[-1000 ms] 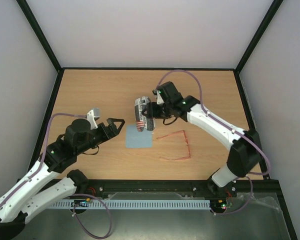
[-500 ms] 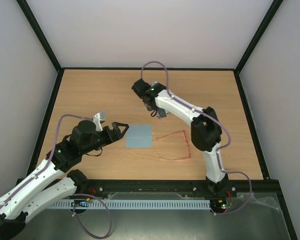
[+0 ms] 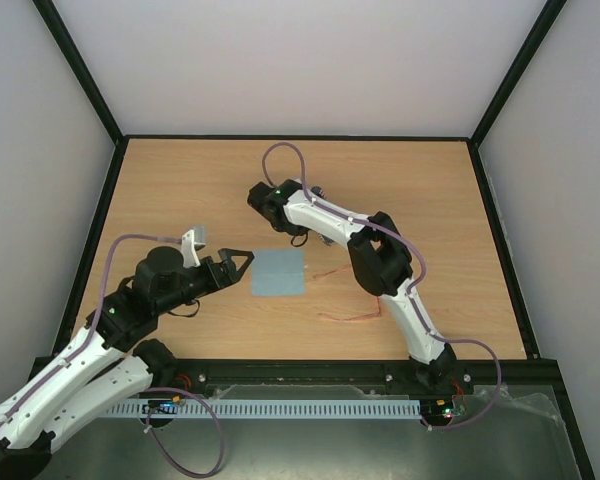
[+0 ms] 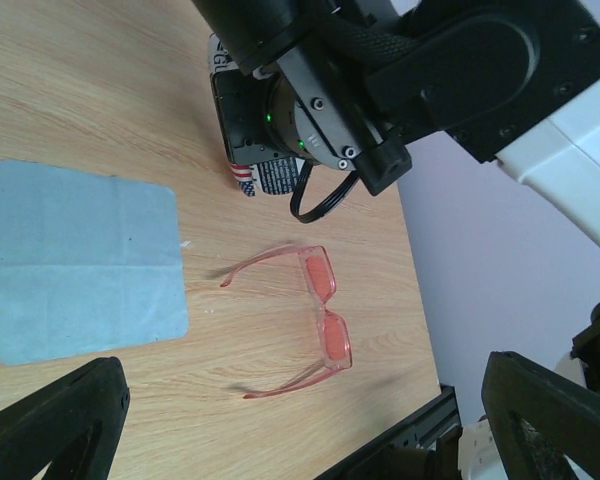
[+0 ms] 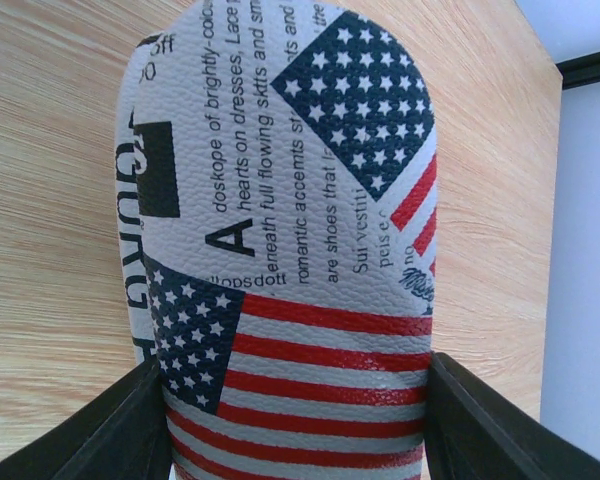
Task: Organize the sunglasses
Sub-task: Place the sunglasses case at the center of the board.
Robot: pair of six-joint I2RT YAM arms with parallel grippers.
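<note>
Your left hand (image 3: 216, 250) hangs released, jaws wide, at 9 o'clock of the cloth (image 3: 278, 272). Your right hand (image 5: 295, 430) is clenched on the case (image 5: 290, 200), one finger against each side, at 12 o'clock of the cloth. The sunglasses (image 4: 315, 320) lie on the surface (image 3: 180, 180) at about 4 o'clock of the cloth, near it but apart. Their arms are unfolded and point toward the cloth. From above, your right arm (image 3: 380, 260) hides part of the frame. Neither hand touches the sunglasses.
</note>
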